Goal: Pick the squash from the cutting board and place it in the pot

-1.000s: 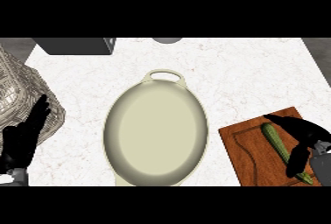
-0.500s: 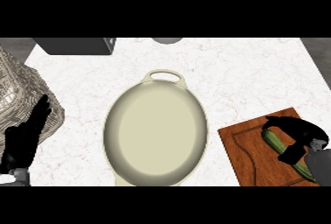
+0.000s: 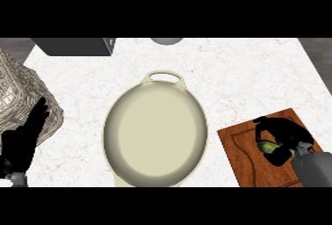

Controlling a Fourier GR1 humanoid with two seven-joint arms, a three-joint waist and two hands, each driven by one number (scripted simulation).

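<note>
We see the cream oval pot (image 3: 156,134) at centre, its loop handle at twelve o'clock. A dark box (image 3: 74,46) sits at eleven, a grey round thing (image 3: 168,41) at twelve, a woven basket (image 3: 23,99) at nine. At four o'clock, on the wooden cutting board (image 3: 243,154), our right hand (image 3: 288,134) curls round the green squash (image 3: 271,146); only a sliver shows between thumb and fingers. Our left hand (image 3: 23,145) rests at eight, fingers straight.
</note>
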